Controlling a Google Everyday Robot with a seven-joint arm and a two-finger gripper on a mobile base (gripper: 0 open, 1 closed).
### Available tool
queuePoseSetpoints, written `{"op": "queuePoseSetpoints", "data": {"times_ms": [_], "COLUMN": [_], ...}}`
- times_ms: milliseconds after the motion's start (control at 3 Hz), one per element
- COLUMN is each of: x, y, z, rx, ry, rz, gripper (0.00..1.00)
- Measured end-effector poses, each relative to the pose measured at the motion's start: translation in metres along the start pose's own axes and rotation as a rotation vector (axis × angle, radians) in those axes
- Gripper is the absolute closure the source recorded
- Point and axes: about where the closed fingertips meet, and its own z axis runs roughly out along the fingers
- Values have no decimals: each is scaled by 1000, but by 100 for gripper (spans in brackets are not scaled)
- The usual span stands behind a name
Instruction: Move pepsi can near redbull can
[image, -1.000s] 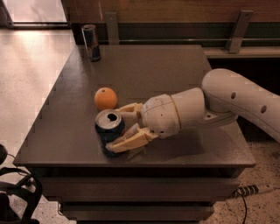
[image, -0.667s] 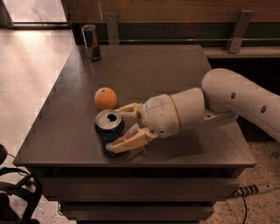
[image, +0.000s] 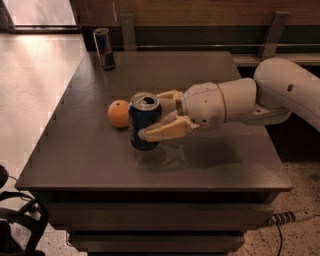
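Pale, glossy floor runs down the left side, and a dark shape at the bottom left corner is too dim to name. On the dark grey-brown table the redbull can stands upright at the far left corner, close to the rear edge. Nearer the front and a little to the right sits an orange, and just beside it, on its right, is the pepsi can, upright with its open silver top facing up. The gripper reaches in from the right and is closed around that can, one tan finger behind it and one across its front, so the can's long axis stands vertical between them. The base hangs just above the table. The white arm stretches off to the right edge. What the next move turns on is direction: the slim can lies away and to the left of the held can, well apart, toward the back corner, though the carry is going up, back and slightly right. The orange sits just left of the start of that line and could be nudged if the can travels low. Bare tabletop lies between the two cans, with open space beside the slim one. At the far right, a cable lies on speckled floor.
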Motion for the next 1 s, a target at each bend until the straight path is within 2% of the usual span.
{"op": "queuePoseSetpoints", "data": {"times_ms": [333, 667, 1000], "x": [-18, -39, -54], "y": [-40, -88, -138], "z": [-34, -59, -71], "rx": [81, 165, 226], "ry": [-9, 36, 100], "rz": [40, 69, 84], "gripper": [100, 100, 100]}}
